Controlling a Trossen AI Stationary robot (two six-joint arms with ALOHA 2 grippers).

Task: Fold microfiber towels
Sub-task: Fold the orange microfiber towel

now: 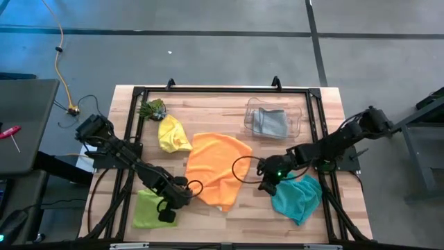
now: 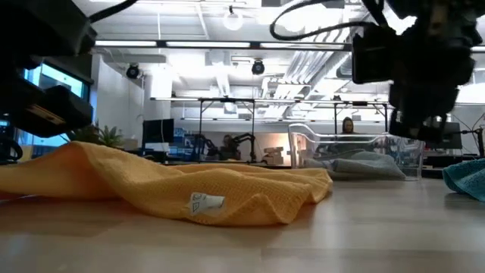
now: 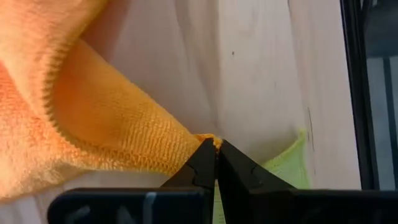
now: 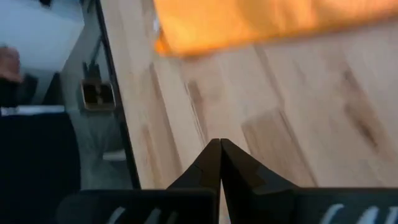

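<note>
The orange towel (image 1: 218, 170) lies spread and rumpled at the table's middle; it also shows in the low view (image 2: 167, 186). My left gripper (image 1: 186, 187) is shut on its near left corner, beside the lime green towel (image 1: 149, 208). My right gripper (image 1: 263, 186) is shut and empty over bare wood between the orange towel and the teal towel (image 1: 297, 196); in its wrist view (image 4: 219, 144) the orange towel (image 4: 261, 22) lies farther off. The yellow towel (image 1: 172, 134) lies at the far left. The grey towel (image 1: 269, 123) lies in the clear bin. My left gripper pinches the orange towel's corner (image 3: 208, 138) between its two fingers, only at their free ends. The fingers come slanting from the table's near left. The cloth is drawn to a point at the fingers, and the rest of the towel lies on the table.
A small green spiky plant (image 1: 152, 108) stands at the far left corner. The clear bin (image 1: 298, 114) stands at the far right. A black frame (image 1: 222, 90) runs round the table. Bare wood shows along the near edge between the lime green and teal towels.
</note>
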